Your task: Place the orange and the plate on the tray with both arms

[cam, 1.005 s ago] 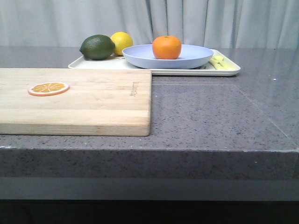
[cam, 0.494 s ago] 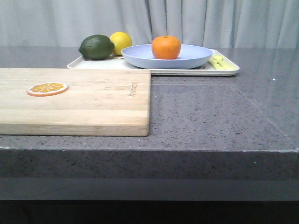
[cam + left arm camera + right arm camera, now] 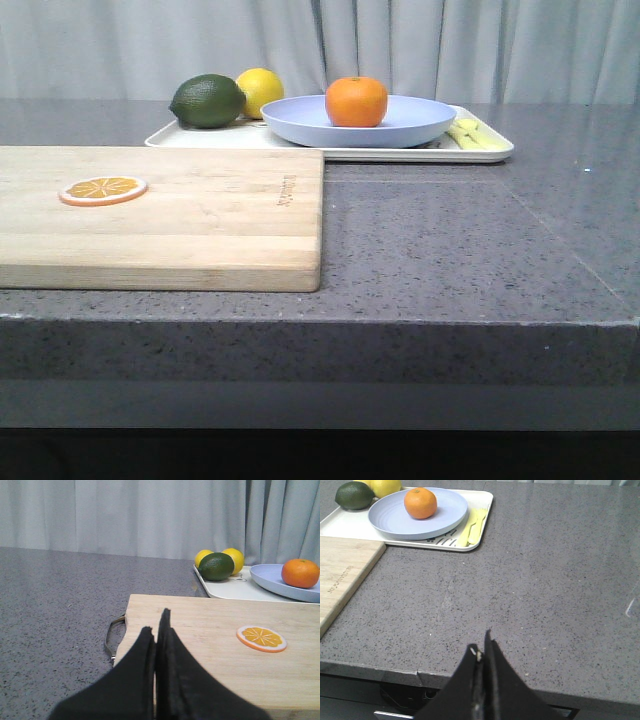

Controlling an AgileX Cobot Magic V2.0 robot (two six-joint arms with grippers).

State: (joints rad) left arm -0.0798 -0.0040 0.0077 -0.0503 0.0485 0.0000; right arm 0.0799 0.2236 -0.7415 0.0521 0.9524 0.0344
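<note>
Resting on the tray [image 3: 480, 154]: plate [image 3: 420, 125] holding orange [image 3: 357, 101], seemingly centered.

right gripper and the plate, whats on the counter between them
Nothing: in the right wrist view, only bare grey counter lies between the shut right gripper and the tray rim, with the plate just past it holding the orange.

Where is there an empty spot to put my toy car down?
Bare counter lies right of the cutting board, in front of the tray. The board is bare beside the orange slice. The tray is crowded.
</note>
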